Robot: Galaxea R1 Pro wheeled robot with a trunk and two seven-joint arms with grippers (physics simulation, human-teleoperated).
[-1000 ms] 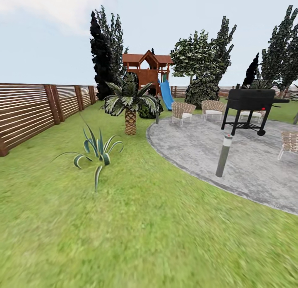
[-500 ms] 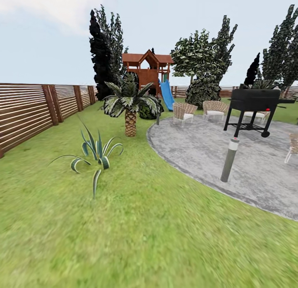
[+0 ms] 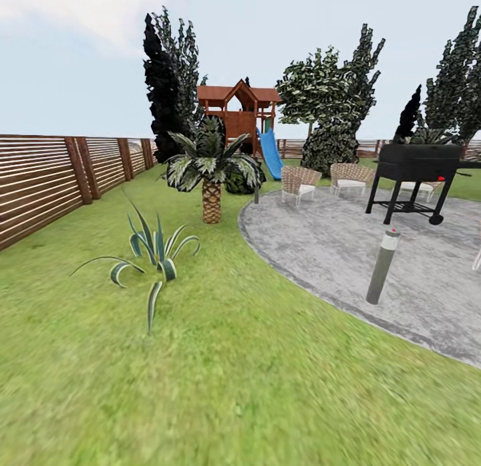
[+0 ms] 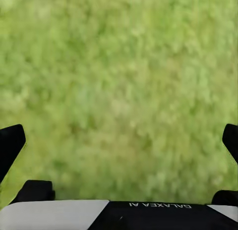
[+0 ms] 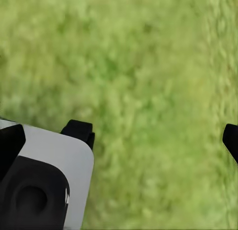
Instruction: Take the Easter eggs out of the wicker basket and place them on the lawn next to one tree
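- From the head view you see the lawn (image 3: 220,359) spread wide in front of you. A spiky striped plant (image 3: 150,252) grows near on the left. A short palm (image 3: 211,168) stands farther back, just beside the edge of the grey patio (image 3: 334,252).
- A short post lamp (image 3: 382,265) stands on the patio near its grass edge. A black grill (image 3: 411,175) and wicker chairs (image 3: 297,182) sit farther back. A wooden fence (image 3: 53,175) runs along the left. A playset (image 3: 237,115) with a blue slide stands far off between dark trees.
- In your left wrist view the left gripper (image 4: 119,141) has its jaws wide apart, with just grass between them.
- In your right wrist view the right gripper (image 5: 158,138) has its jaws apart too, holding nothing over the grass.
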